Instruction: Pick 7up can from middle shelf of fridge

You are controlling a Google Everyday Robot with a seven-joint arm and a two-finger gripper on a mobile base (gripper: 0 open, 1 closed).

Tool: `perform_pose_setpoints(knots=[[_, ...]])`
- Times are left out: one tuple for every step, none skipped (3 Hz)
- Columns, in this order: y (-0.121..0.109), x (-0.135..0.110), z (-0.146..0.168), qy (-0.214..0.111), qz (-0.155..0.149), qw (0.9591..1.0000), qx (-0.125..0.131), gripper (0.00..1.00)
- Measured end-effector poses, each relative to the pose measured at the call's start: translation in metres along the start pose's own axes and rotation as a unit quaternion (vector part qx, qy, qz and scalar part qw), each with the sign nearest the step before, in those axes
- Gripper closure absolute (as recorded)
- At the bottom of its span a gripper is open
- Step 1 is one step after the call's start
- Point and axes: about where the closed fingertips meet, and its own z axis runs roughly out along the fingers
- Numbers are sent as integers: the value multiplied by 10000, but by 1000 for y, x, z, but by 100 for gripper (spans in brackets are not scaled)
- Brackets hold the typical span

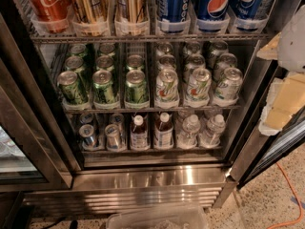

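The fridge [147, 178] stands open in front of me. Its middle shelf [143, 109] holds rows of cans in clear lane trays. The three right lanes hold silver-white 7up cans; the front ones are at the left [167, 86], middle [198, 85] and right [228, 84], with more behind them. The three left lanes hold dark green cans [105, 87]. My gripper [280, 104], white with yellowish parts, is at the right edge of the view, outside the fridge frame, right of the 7up cans and apart from them. It holds nothing.
The top shelf holds a red Coca-Cola can [47, 4], gold cans [88, 4] and blue Pepsi cans [214, 4]. The bottom shelf holds small cans [88, 135], bottles [139, 132] and water bottles [189, 130]. A clear plastic bin [157, 218] and an orange cable [291, 194] lie on the floor.
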Motion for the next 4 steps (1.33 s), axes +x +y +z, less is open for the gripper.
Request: perform_pose_setpoints(knots=[[0,0,0,-1,0,10000,0,0],[6,0,9,-241,49,9997,47,0],[18,-4,29,-669,-4,9977,97,0],[26,-8,49,-1065,-22,9941,191,0]])
